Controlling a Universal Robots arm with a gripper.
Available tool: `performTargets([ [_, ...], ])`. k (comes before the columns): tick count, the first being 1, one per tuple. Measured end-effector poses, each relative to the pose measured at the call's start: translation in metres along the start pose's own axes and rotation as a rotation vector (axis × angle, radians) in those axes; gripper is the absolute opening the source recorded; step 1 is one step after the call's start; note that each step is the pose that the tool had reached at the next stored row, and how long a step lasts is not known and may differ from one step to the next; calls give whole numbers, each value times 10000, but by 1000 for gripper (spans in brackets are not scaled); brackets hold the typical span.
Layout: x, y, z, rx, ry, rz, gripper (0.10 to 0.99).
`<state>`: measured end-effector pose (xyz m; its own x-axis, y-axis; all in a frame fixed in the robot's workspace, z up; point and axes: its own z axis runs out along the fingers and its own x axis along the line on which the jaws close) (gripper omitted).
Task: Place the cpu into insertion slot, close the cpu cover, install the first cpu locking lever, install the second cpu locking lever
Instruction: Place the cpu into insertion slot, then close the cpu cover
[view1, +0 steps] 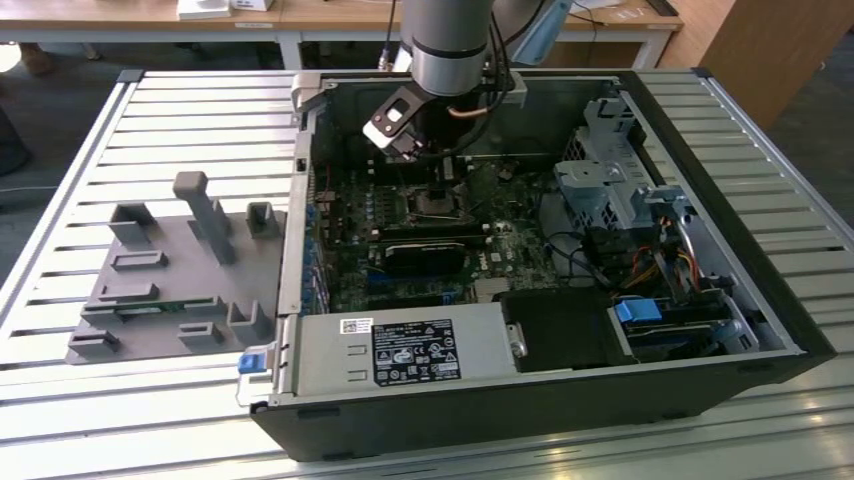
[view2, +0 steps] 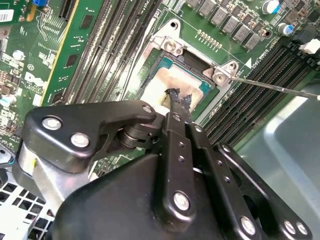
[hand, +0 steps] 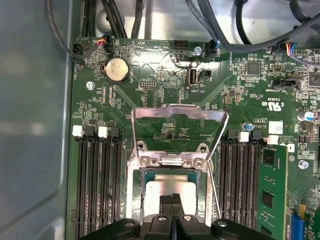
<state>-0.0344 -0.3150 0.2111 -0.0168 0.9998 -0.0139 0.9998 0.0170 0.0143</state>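
The cpu (hand: 170, 189), a beige-topped square chip (view2: 161, 84), lies flat in the insertion slot (hand: 134, 196), whose silvery rim (view2: 150, 55) surrounds it. My gripper (view2: 178, 98) is shut, its two dark fingertips (hand: 171, 201) pressed together and resting on the chip's top. The cpu cover (hand: 175, 111) stands open, tilted back from its hinge away from the socket. A thin wire locking lever (view2: 272, 86) sticks out free beside the socket. In the exterior view the gripper (view1: 437, 178) reaches down into the open case just over the socket (view1: 434, 205).
Long black memory slots (hand: 95, 185) flank the socket on both sides. The open computer case (view1: 747, 330) holds a power supply (view1: 400, 352), a drive cage (view1: 607, 185) and cables. A grey fixture plate (view1: 160, 290) lies on the slatted table at the exterior view's left.
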Motion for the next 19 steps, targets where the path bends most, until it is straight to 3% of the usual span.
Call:
performTargets([
  [19, -1, 1, -89, -1, 2, 0, 106],
])
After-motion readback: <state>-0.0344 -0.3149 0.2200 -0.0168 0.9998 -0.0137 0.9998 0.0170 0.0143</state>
